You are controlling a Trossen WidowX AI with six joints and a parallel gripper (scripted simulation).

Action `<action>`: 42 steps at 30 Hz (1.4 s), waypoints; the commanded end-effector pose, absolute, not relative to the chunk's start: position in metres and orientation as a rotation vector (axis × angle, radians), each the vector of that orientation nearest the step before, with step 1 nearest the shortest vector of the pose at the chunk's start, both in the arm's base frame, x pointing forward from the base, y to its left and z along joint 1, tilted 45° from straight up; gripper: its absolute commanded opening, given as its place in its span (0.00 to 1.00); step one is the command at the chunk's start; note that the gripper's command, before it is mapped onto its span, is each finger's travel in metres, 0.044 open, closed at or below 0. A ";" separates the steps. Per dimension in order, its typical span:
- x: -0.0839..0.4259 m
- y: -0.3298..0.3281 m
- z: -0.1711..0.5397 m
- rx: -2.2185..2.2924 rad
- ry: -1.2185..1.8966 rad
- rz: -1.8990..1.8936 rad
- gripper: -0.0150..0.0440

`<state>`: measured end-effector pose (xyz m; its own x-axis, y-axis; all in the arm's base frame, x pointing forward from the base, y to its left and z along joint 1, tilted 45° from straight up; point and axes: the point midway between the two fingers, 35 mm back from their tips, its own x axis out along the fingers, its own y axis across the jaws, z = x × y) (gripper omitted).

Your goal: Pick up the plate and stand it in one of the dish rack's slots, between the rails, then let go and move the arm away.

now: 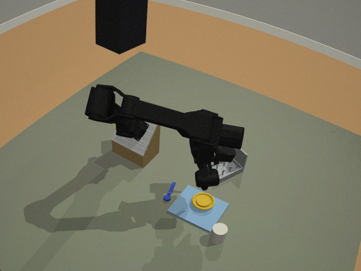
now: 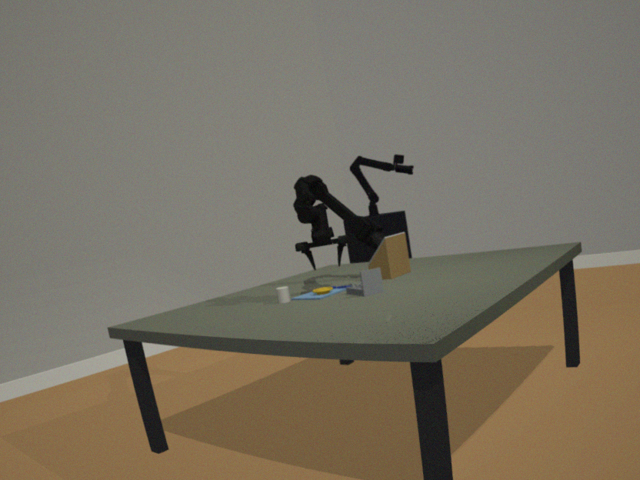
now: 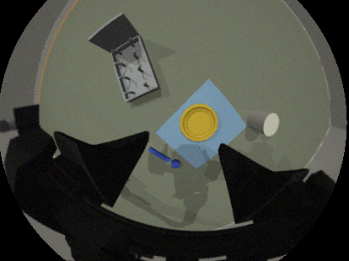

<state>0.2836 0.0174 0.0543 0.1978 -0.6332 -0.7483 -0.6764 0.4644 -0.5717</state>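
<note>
The round yellow plate (image 1: 203,200) (image 2: 322,291) (image 3: 199,123) lies flat on a light blue mat (image 1: 179,207) (image 2: 304,296) (image 3: 230,129). The grey dish rack (image 1: 227,168) (image 2: 371,282) (image 3: 136,71) stands beside the mat, with a tall panel at one end and small rails inside; no plate is in it. In the top view the arm hides part of it. My gripper (image 2: 327,268) (image 3: 184,141) is open and empty, pointing down, high above the table. In the wrist view the plate shows beyond the fingertips, between them and slightly to the right. In the top view the two jaws show apart from each other.
A white cylinder (image 1: 219,232) (image 2: 283,295) (image 3: 263,123) stands by the mat's corner. A blue spoon-like thing (image 1: 171,189) (image 3: 159,154) lies on the other side of the mat. A wooden block with a sloped top (image 1: 150,146) (image 2: 394,256) stands by the arm's base.
</note>
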 end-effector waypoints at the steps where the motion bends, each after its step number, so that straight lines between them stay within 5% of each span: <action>1: 0.291 0.013 0.053 -1.117 1.480 -0.067 0.93; 15: 0.311 -0.004 0.049 -0.781 1.416 -0.440 0.93; 42: 0.317 -0.028 0.024 -0.777 1.415 -0.443 0.93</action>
<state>0.3198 -0.0231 0.0307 0.1457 -0.6908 -0.7082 -0.1583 0.6904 -0.7059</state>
